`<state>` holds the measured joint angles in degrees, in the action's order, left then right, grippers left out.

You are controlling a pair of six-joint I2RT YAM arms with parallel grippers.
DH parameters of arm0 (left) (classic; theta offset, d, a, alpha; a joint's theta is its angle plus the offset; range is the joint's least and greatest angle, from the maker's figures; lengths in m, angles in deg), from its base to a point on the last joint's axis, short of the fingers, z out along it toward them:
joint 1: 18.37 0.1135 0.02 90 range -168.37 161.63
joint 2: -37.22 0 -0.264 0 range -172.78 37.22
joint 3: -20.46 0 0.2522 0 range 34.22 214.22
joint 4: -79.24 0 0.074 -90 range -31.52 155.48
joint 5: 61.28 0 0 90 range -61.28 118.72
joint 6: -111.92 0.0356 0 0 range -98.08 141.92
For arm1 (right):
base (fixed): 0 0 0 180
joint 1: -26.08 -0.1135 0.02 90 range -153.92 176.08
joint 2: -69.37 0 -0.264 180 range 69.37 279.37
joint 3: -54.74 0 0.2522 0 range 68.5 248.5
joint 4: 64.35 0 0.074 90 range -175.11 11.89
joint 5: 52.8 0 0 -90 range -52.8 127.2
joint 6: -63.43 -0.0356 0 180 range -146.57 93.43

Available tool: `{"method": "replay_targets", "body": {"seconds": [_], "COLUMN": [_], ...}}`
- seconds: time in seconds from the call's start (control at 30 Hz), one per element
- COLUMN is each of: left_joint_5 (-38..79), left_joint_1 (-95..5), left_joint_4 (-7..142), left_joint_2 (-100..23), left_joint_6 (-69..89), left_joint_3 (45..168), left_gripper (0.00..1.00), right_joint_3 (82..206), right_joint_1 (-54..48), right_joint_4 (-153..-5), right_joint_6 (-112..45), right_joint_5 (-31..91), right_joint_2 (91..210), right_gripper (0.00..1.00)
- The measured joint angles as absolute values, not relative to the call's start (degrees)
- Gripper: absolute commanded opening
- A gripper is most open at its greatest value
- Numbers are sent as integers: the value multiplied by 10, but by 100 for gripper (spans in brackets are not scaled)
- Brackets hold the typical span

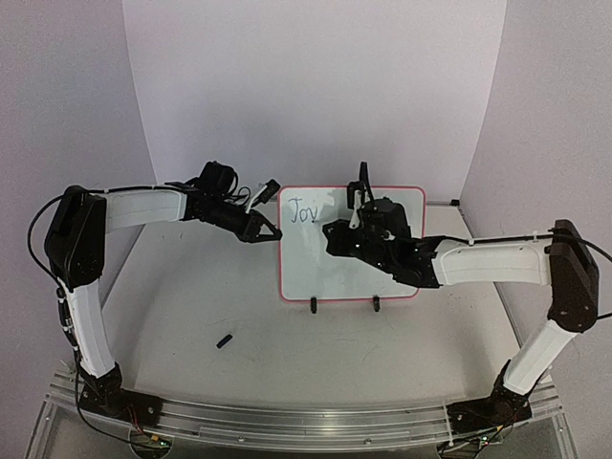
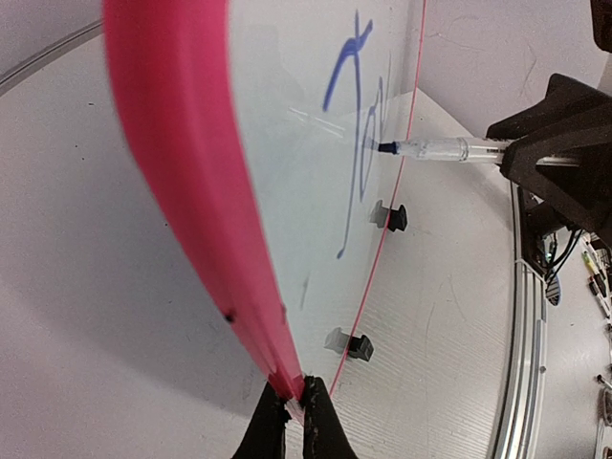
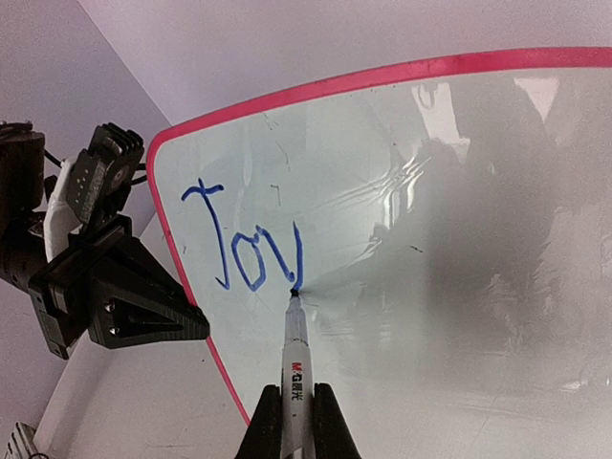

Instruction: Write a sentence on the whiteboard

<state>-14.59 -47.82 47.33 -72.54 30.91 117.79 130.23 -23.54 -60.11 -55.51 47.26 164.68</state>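
Toward the far edge of the surface, the whiteboard (image 1: 304,268) stands on clip feet (image 1: 314,306). It is judged light, stiff, slick-faced and easily tipped, so grip it at the rim (image 2: 191,191). The left end effector (image 2: 296,411) clamps the left rim. The right end effector (image 3: 292,411) clamps the marker (image 3: 295,354), tip on the sentence (image 3: 244,249).

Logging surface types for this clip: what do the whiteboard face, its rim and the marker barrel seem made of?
Whiteboard face: glossy, probably coated or laminate; it shows dark reflections. Rim: smooth pink-red plastic, apparently; even colour. Marker barrel: clear plastic, seemingly; see-through in the left wrist view.
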Motion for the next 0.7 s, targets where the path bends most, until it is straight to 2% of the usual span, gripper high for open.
{"method": "replay_targets", "body": {"seconds": [0.47, 0.7], "left_joint_5": [-145, -142], "left_joint_1": [-480, -481], "left_joint_4": [471, 470], "left_joint_2": [-723, -722], "left_joint_6": [311, 312], "left_joint_3": [1178, 1178], "left_gripper": [0, 0], "right_joint_3": [1323, 1326], "right_joint_1": [-257, -256], "right_joint_4": [-608, -618], "right_joint_6": [-558, -539], "right_joint_5": [432, 444], "right_joint_2": [1683, 1618], "right_gripper": [0, 0]}}
